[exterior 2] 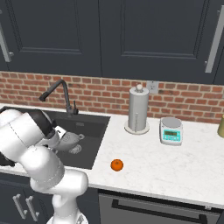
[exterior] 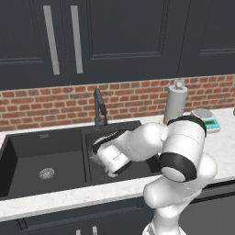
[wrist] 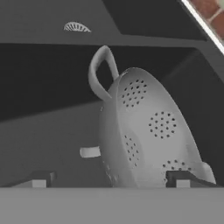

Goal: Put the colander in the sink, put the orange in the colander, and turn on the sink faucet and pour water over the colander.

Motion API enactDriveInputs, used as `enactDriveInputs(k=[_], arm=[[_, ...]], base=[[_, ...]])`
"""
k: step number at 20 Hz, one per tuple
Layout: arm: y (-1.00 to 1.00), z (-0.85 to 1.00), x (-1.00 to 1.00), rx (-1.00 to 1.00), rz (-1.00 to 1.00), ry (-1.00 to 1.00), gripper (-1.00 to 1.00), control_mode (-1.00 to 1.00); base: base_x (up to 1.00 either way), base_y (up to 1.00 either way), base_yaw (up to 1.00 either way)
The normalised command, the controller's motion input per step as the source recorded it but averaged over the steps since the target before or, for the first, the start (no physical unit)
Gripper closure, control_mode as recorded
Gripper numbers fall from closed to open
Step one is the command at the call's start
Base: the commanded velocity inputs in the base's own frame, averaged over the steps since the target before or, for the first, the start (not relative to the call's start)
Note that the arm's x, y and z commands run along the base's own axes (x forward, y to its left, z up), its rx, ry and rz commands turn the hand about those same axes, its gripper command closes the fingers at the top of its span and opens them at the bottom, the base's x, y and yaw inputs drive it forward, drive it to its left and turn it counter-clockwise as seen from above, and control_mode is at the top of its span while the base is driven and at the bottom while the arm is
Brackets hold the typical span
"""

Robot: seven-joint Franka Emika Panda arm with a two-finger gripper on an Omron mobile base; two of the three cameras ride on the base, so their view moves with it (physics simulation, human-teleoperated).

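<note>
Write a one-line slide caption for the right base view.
Arm reaches into the black sink beside the colander, while the orange waits on the white counter.

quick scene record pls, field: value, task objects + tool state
colander: in the right basin of the sink, tipped on its side
orange: on the counter, right of the sink
sink faucet: behind the sink, no water visible
tool: low in the right basin, fingertips either side of the colander; contact unclear
task stage: colander in sink, orange not yet placed
</note>
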Motion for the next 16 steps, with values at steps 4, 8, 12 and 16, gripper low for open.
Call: enactDriveInputs(k=[4, 8, 12, 16], arm=[[-0.51, 0.61, -0.38, 0.07, 0.01, -0.03, -1.00, -1.00], [-0.54, 0.73, -0.41, 0.10, 0.02, -0.03, -1.00, -1.00], [-0.62, 0.86, -0.24, 0.13, 0.03, 0.00, -1.00, -1.00], [-0.72, 1.00, 0.25, 0.17, 0.00, 0.02, -1.00, -1.00]], base=[[0.00, 0.00, 0.00], [0.00, 0.00, 0.00], [0.00, 0.00, 0.00], [0.00, 0.00, 0.00]])
